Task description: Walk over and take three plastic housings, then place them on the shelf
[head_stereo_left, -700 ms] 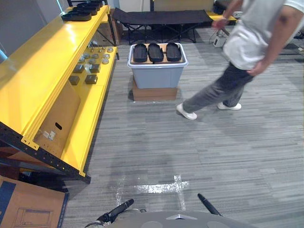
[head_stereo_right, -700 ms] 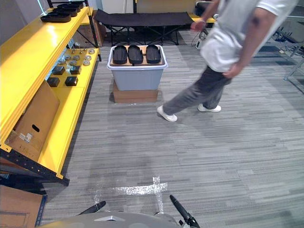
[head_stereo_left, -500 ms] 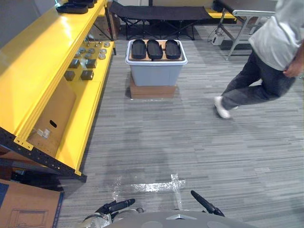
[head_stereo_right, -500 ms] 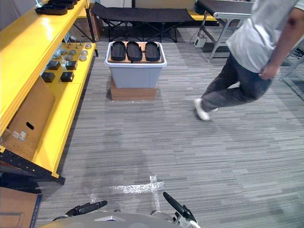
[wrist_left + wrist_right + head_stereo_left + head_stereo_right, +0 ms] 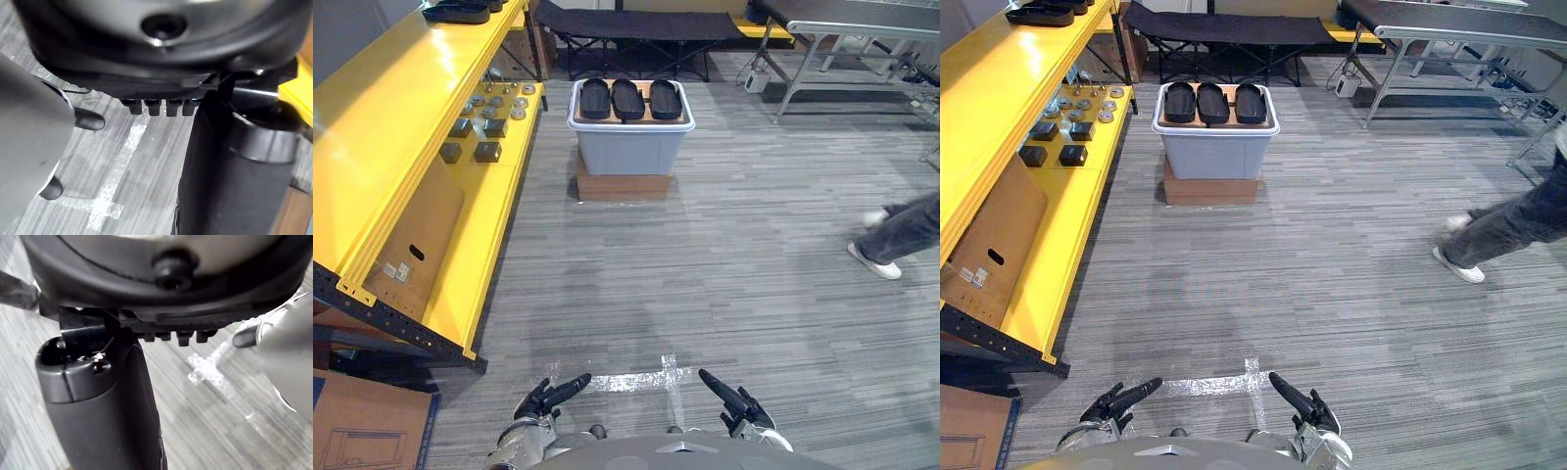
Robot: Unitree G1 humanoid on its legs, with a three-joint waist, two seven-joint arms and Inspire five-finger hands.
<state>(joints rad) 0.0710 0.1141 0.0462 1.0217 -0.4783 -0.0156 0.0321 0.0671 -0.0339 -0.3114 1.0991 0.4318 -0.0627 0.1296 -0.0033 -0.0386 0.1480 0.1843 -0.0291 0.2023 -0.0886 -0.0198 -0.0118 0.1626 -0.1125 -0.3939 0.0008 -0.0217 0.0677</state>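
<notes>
Three black plastic housings [image 5: 628, 98] lie side by side on a board on top of a grey tote [image 5: 629, 149], far ahead across the floor. A long yellow shelf [image 5: 386, 147] runs along the left, and several more black housings [image 5: 460, 11] rest on its top at the far end. My left hand [image 5: 548, 396] and right hand [image 5: 732, 401] are low in front of me, fingers straight and empty, far from the tote. The left wrist view has the left hand's fingers [image 5: 156, 106] over bare floor.
The tote stands on a brown box [image 5: 626, 186]. A person's legs [image 5: 899, 237] are at the right edge. A black folding cot [image 5: 636, 24] and a metal table [image 5: 847, 14] stand behind. Small parts [image 5: 487, 116] and cardboard [image 5: 419, 245] fill the shelf's lower level. A tape cross [image 5: 636, 380] marks the floor.
The person has walked off from near the tote to the right edge. The camera has shifted. Both hands have risen further into the eye views.
</notes>
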